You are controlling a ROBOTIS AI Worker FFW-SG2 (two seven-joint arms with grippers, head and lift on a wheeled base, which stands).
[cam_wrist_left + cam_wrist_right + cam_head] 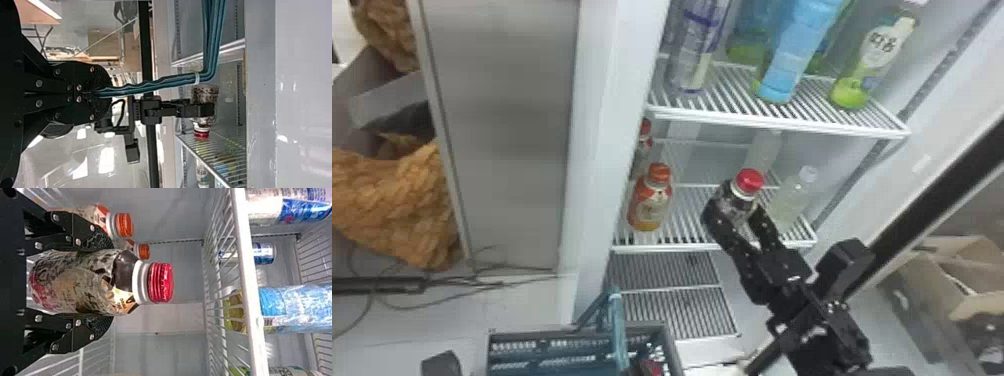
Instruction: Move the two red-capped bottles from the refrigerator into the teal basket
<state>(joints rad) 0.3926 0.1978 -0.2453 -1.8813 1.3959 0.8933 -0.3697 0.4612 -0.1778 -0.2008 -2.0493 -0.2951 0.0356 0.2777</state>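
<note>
My right gripper (736, 216) is shut around the body of a red-capped bottle (749, 182), which stands upright above the middle shelf's front. In the right wrist view the right gripper (105, 281) clasps this bottle (78, 282) from both sides, its red cap beyond the fingers. The teal basket (552, 352) is at the bottom of the head view, below the shelves; something dark and red (652, 367) shows inside it. In the left wrist view my left gripper (96, 93) is shut on the basket's teal handle (156, 83). The held bottle (205, 94) appears beyond the handle.
An orange-capped bottle (652, 200) stands left of the held one, with another red-topped bottle (643, 142) behind. A clear bottle (792, 195) is on the right. The upper shelf (782, 120) carries several bottles. A black part of my left arm (441, 363) is at lower left.
</note>
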